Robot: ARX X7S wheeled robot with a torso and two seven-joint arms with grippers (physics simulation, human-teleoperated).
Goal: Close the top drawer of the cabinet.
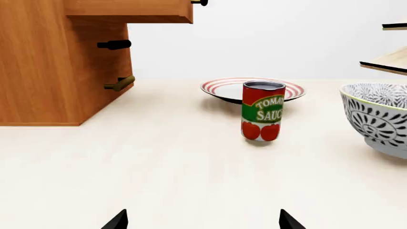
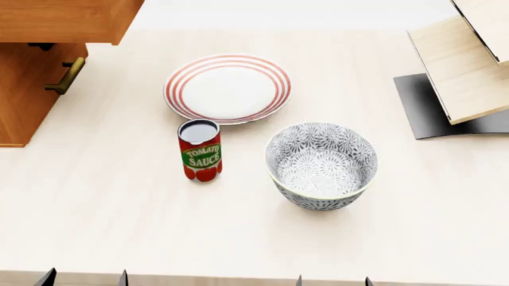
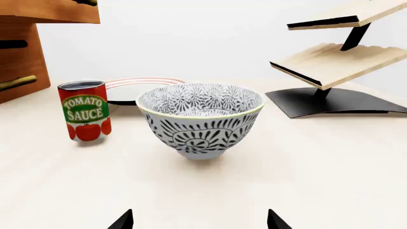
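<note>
Broadly, the pale counter carries everything, and the cabinet stands at its far left corner in the head view. Its top drawer juts well out past the cabinet face, overhanging the counter, with the lower drawer's brass handle showing beneath it. At the far right stands a slanted light-wood rack on a black base. Near the middle sits a patterned bowl, upright, just right of a tomato sauce can, the two close but apart. Behind both lies a red-striped plate, its near edge just beside the can's top. The left gripper shows only two dark fingertips at the near counter edge, spread apart and holding nothing. The right gripper is likewise spread and empty, pointing toward the bowl. Both hang well apart from the drawer.
</note>
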